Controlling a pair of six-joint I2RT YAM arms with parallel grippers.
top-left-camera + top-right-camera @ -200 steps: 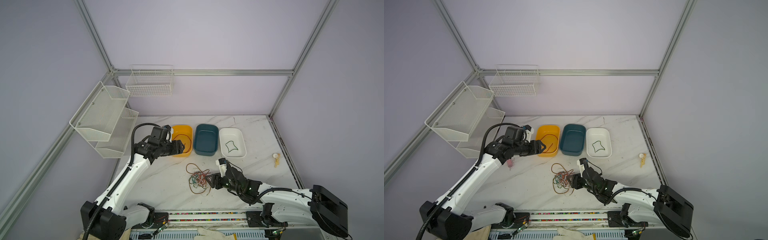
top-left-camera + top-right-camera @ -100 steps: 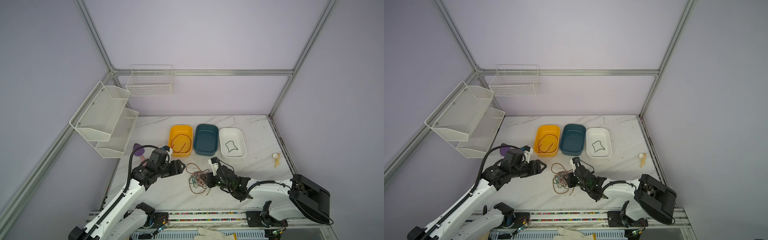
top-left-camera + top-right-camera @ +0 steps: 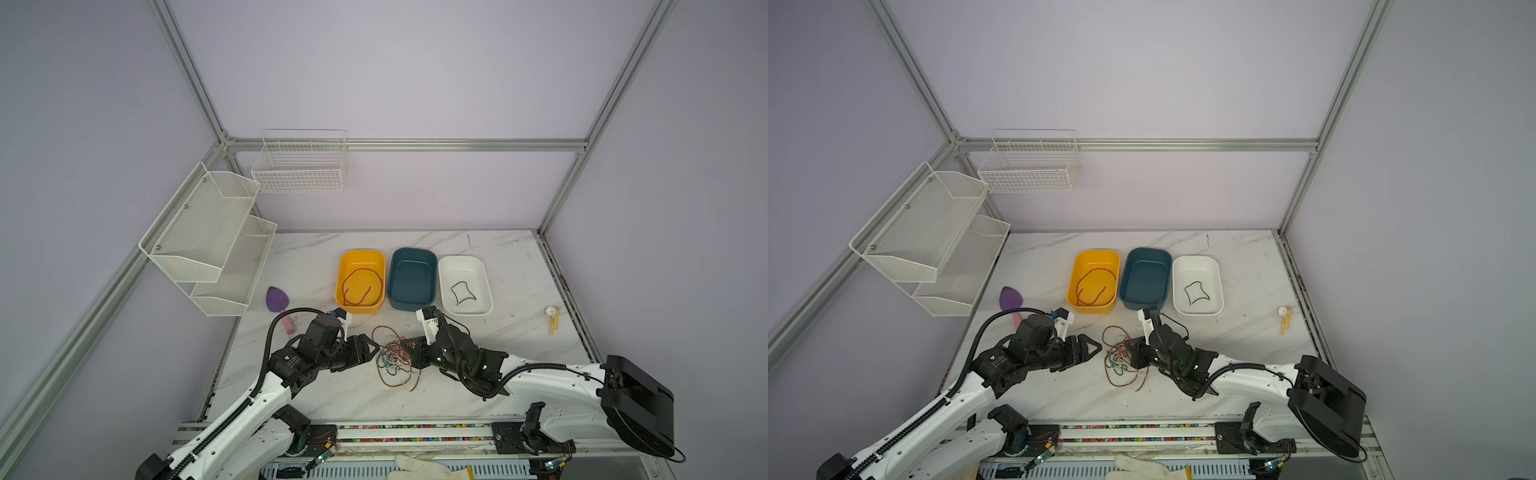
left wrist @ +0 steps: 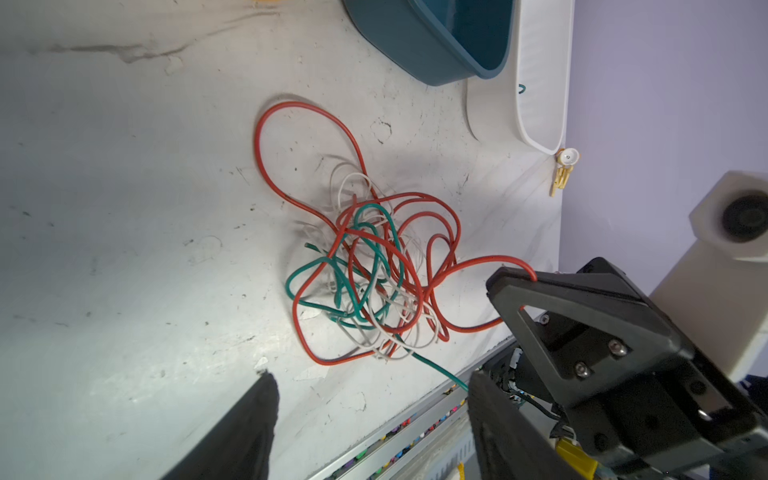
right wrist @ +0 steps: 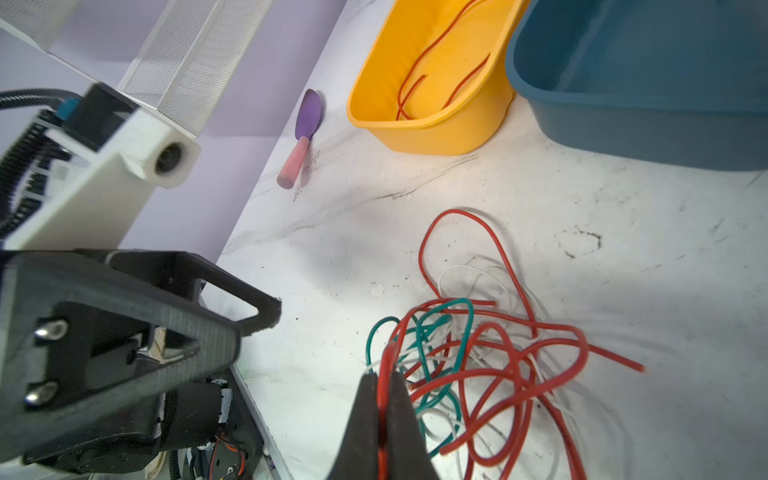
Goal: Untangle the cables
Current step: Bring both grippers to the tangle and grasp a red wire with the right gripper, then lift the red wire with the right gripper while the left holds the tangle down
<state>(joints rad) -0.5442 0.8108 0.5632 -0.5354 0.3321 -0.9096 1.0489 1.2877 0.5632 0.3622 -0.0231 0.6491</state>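
The cables (image 3: 395, 358) lie in a tangle of red, white and green strands on the marble table, also seen as the cables (image 3: 1123, 358) and close up as the cables (image 4: 365, 270). My right gripper (image 5: 382, 379) is shut on one red strand at the tangle's edge; in a top view the right gripper (image 3: 409, 351) touches the pile's right side. My left gripper (image 4: 370, 376) is open, just left of the pile, with nothing between its fingers; it shows as the left gripper (image 3: 372, 347). A single red cable (image 3: 361, 286) lies in the yellow tray (image 3: 359, 308). A green cable (image 3: 462, 292) lies in the white tray (image 3: 478, 272).
A blue tray (image 3: 411, 278) stands between the yellow and white ones. A purple spatula (image 3: 277, 300) lies at the left edge, and a small yellow-white piece (image 3: 552, 318) at the right. Wire shelves (image 3: 208, 241) and a basket (image 3: 301, 166) hang on the walls.
My left arm came down from the yellow tray to the tangle's left side, still open. My right gripper moved into the pile and closed on a red strand.
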